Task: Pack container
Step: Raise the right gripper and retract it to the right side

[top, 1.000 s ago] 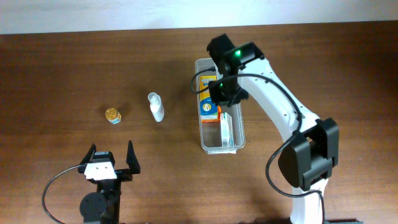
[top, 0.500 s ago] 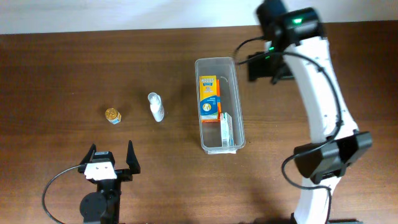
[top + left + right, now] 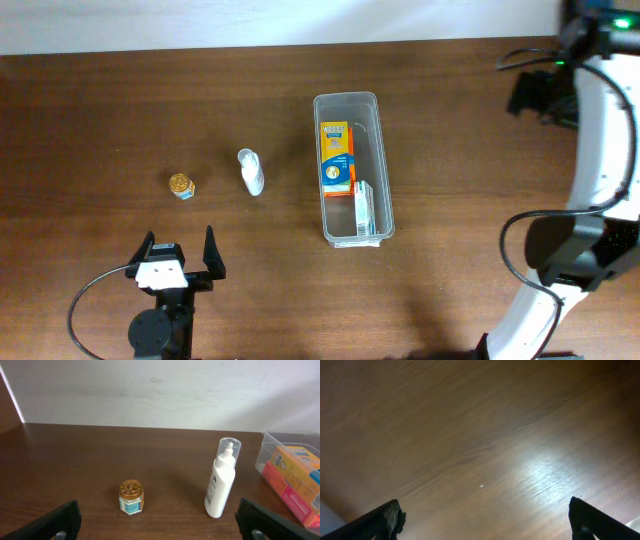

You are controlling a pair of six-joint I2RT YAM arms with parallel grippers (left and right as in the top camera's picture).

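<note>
Left gripper (image 3: 179,238) wide open, holding nothing, gold-lidded jar (image 3: 181,185) and white bottle (image 3: 251,172) on the desk (image 3: 100,120) ahead of it, the clear container (image 3: 346,107) with its boxes (image 3: 337,158) farther ahead-right past the bottle; right gripper (image 3: 487,520) also spread wide, empty, over the desk.

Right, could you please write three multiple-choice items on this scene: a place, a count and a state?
1. Where is the white bottle?
A. in the container
B. on the table, between the jar and the container
C. on top of the jar

2. How many things lie loose outside the container?
A. none
B. two
C. five

3. How are the right fingers?
A. shut on the bottle
B. shut on the jar
C. open, empty

Key: 1 B, it lies on bare wood left of the container; 2 B, only bottle and jar; 3 C, the right wrist view shows them wide apart over bare table.
</note>
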